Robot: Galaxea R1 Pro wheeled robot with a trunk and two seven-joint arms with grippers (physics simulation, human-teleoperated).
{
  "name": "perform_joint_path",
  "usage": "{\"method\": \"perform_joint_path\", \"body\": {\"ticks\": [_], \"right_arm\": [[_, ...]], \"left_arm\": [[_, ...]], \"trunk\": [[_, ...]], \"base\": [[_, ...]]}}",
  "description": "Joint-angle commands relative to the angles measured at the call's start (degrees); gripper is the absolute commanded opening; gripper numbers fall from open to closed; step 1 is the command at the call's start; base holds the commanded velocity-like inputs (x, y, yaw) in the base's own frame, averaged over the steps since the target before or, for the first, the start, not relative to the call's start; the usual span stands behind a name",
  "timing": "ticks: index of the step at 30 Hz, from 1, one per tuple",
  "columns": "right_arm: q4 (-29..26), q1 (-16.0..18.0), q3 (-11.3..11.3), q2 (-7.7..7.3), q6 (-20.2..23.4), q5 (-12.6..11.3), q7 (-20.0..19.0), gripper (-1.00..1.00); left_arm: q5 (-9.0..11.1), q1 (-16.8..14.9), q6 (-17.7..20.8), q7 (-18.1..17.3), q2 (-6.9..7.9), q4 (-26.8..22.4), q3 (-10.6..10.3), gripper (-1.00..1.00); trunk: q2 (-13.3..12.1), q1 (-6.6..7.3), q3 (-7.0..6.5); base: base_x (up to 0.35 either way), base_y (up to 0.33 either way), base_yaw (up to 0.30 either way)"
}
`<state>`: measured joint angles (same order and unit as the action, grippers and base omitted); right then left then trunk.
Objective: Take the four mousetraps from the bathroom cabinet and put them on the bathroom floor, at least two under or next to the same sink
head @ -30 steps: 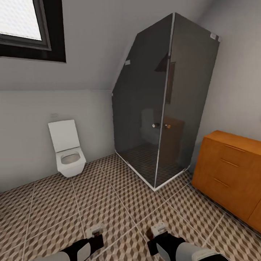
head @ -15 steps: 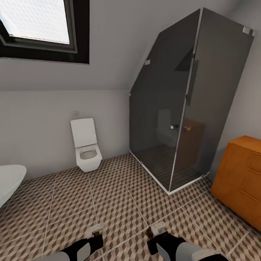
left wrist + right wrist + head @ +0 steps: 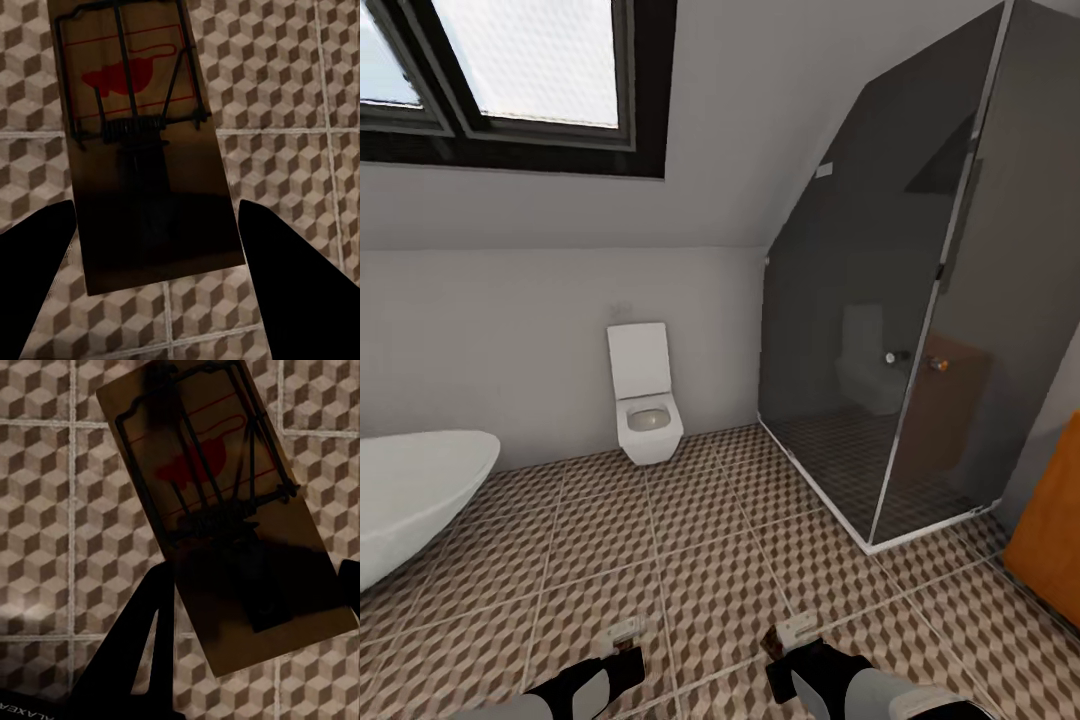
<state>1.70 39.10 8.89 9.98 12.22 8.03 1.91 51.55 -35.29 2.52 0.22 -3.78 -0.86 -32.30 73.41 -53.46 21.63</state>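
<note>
My left gripper is well above the bathroom floor and is shut on a tan mousetrap. In the left wrist view that mousetrap shows its dark wire and red mark, clamped between the two dark fingers. My right gripper is shut on a second mousetrap. The right wrist view has this mousetrap tilted between the fingers, above the cube-pattern floor. A strip of the orange-brown cabinet stands at the far right edge.
A white wall-hung toilet stands against the back wall. The dark glass shower fills the right corner. A white rounded bathtub juts in from the left. Windows sit in the sloped ceiling.
The whole head view has swung left: the cabinet slid to the right edge, toilet and shower shifted right, and the white bathtub came further in. Both grippers hold as before.
</note>
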Motion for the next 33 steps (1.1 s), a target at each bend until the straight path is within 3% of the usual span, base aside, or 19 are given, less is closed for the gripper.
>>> {"method": "perform_joint_path", "body": {"ticks": [1, 27, 33], "right_arm": [[0.09, 0.07, 0.16, 0.02, 0.17, 0.59, 0.11, -1.0], [0.15, 0.06, 0.16, 0.02, -0.7, 0.55, 1.6, -1.0], [0.15, 0.08, 0.09, 0.02, -0.65, 0.42, 1.2, -1.0]], "left_arm": [[0.57, -0.04, 0.2, 0.03, 0.0, -0.02, -0.48, -1.0], [0.59, -0.04, 0.29, 0.3, 0.0, -0.02, -0.48, -1.0], [0.57, -0.04, 0.29, 0.31, 0.0, -0.02, -0.48, -1.0]], "trunk": [[0.04, 0.0, 0.06], [0.04, 0.0, 0.06], [0.04, 0.0, 0.06]], "base": [[0.0, 0.0, 0.3], [0.0, 0.0, 0.299], [0.0, 0.0, 0.105]]}}
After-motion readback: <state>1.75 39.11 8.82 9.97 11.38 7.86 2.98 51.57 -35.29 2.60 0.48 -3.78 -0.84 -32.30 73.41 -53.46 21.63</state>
